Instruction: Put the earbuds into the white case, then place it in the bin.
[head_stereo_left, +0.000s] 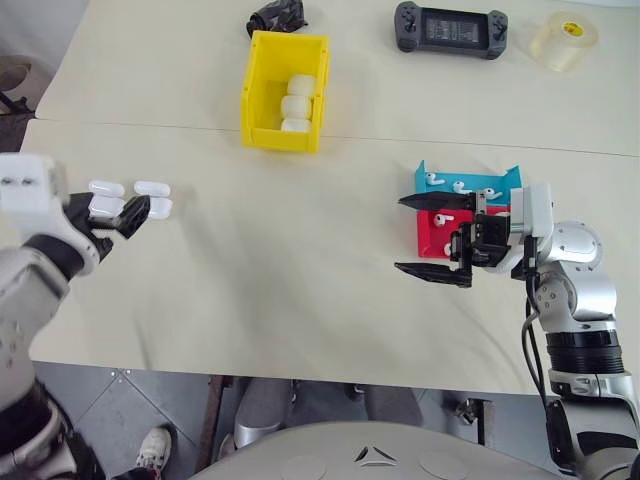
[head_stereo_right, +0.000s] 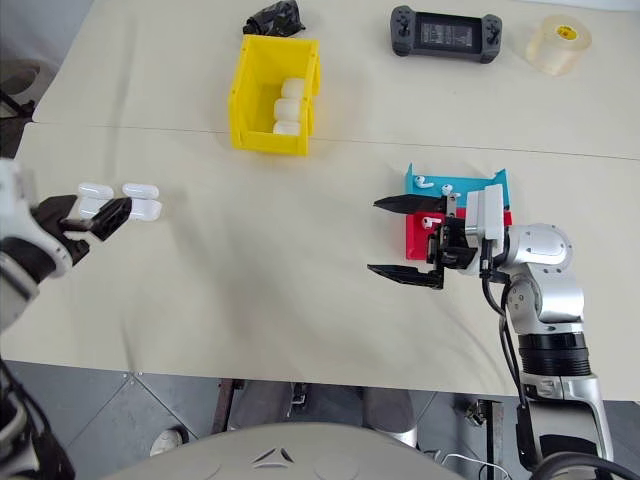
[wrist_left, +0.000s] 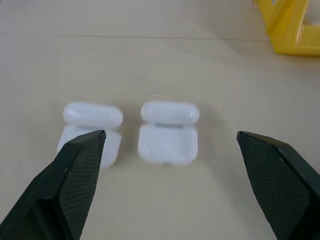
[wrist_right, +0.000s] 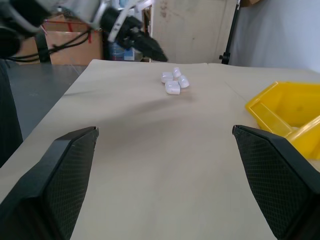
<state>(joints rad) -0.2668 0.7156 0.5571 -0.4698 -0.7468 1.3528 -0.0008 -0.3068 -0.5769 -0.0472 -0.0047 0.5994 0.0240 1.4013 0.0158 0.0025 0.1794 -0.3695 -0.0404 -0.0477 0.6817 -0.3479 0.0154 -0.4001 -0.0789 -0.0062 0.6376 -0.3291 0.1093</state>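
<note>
Left claw (wrist_left: 167, 145) spread wide — open white case (wrist_left: 168, 132) lies between its fingers, untouched.

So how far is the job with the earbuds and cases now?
Done: three closed white cases already lie in the yellow bin.
In hand: nothing yet; the left end effector hangs open by two open cases, and the right end effector is open beside the teal and red trays.
Left: loading the earbuds, closing a case, binning it.
</note>
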